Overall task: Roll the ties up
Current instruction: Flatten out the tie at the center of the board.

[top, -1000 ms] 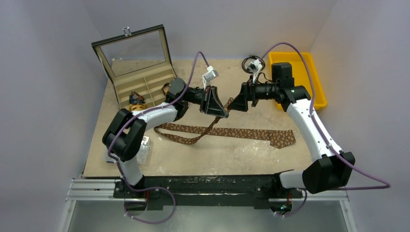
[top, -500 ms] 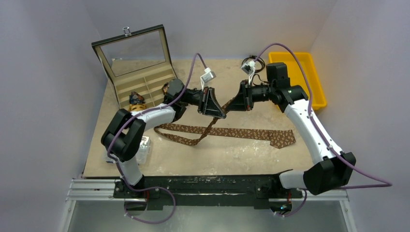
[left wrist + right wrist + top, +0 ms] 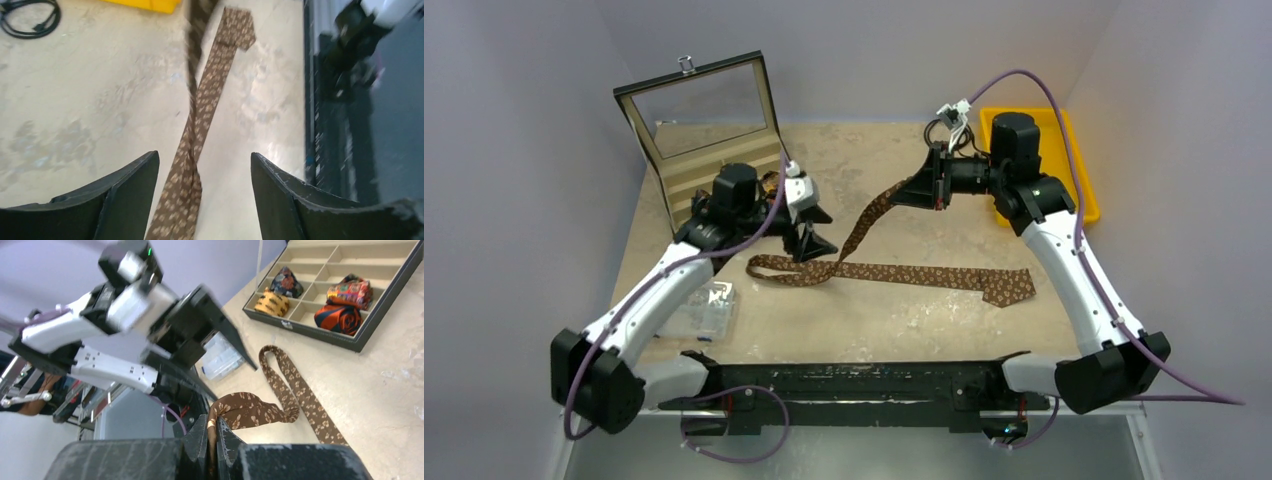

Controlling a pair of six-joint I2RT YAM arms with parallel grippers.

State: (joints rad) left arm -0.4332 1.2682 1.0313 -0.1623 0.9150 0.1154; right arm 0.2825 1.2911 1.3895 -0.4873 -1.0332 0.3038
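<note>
A brown tie [image 3: 924,273] with light specks lies lengthwise across the table, its wide end at the right. Its narrow end rises off the table to my right gripper [image 3: 904,197], which is shut on it; the right wrist view shows the tie's fabric [image 3: 250,410] pinched between the closed jaws [image 3: 215,426]. My left gripper [image 3: 816,230] stands open just left of the raised strip, holding nothing. In the left wrist view the tie [image 3: 200,115] runs on the table between the spread fingers [image 3: 125,195]. Several rolled ties [image 3: 340,315] sit in the box's compartments.
An open compartment box [image 3: 724,170] with a glass lid stands at the back left. A yellow bin [image 3: 1049,160] is at the back right, with a black cable loop [image 3: 944,130] beside it. A clear plastic packet [image 3: 704,305] lies near the left arm.
My left gripper opened, let go of the tie and pulled back to the left. My right gripper shut on the narrow end and lifts it higher.
</note>
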